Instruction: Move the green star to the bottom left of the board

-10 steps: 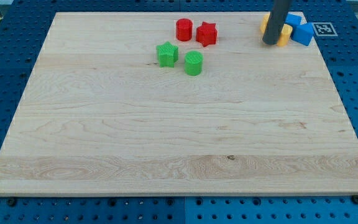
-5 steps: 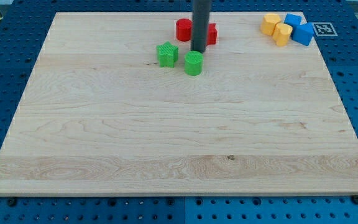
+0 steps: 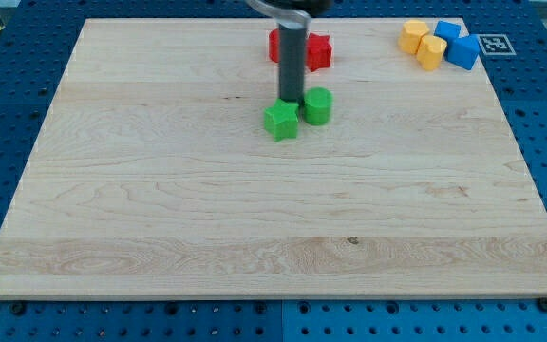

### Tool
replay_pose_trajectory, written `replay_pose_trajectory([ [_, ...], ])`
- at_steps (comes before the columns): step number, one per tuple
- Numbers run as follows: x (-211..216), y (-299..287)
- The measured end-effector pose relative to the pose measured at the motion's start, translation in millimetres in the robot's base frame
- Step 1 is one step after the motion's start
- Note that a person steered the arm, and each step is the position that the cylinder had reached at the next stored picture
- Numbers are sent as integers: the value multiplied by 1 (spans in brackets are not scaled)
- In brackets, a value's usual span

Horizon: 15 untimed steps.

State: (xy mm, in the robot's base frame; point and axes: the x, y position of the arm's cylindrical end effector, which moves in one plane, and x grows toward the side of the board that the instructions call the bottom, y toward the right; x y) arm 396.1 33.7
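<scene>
The green star lies on the wooden board, a little above the board's middle. My tip stands right behind it, at its upper right edge, and seems to touch it. A green cylinder sits just to the right of my tip, close to the star. The rod rises from the tip to the view's top and covers part of the red blocks behind it.
A red cylinder and a red star sit near the board's top edge, partly hidden by the rod. Two yellow blocks and two blue blocks cluster at the top right corner.
My tip swept from the top right corner to the green blocks. The green star has slid down and to the right. The green cylinder has shifted right and slightly down.
</scene>
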Motion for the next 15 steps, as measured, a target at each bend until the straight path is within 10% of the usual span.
replay_pose_trajectory([
  [5, 110, -119],
  [9, 18, -119],
  [12, 155, -170],
  [15, 172, -91],
])
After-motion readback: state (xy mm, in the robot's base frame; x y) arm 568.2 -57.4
